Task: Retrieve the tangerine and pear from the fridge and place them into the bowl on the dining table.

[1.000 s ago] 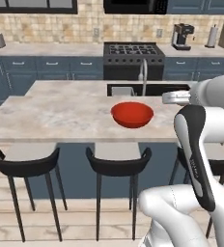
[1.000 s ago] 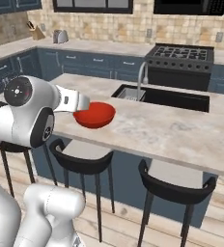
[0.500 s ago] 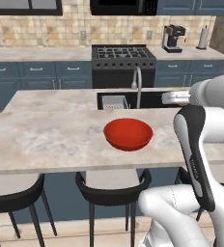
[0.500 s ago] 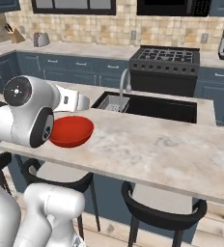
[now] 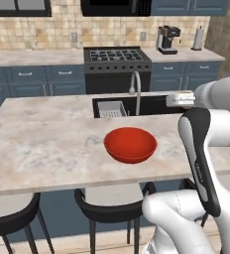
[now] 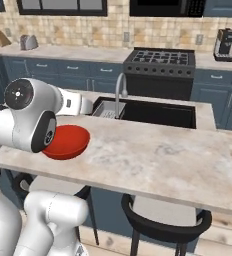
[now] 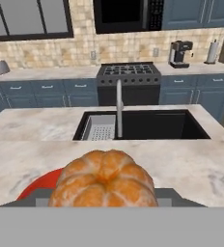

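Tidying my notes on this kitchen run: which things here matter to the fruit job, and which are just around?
Job: tangerine, held in the hand; bowl; dining table.

Just around: sink, faucet, stove, coffee maker, toaster, stools.

- White arm comes up from the lower right of the left base view, dark-banded link standing pretty much upright, then bends at a big rounded joint near the right edge.
- From there the forearm reaches left, about level, toward the middle right of that frame.
- In the right base view it's a bulky white elbow with a dark joint at the left side, forearm poking out to the right.
- End effector point(image 7: 103, 200) is clamped on the tangerine point(image 7: 103, 179), which sits bottom center in the hand view, tips hidden behind it.
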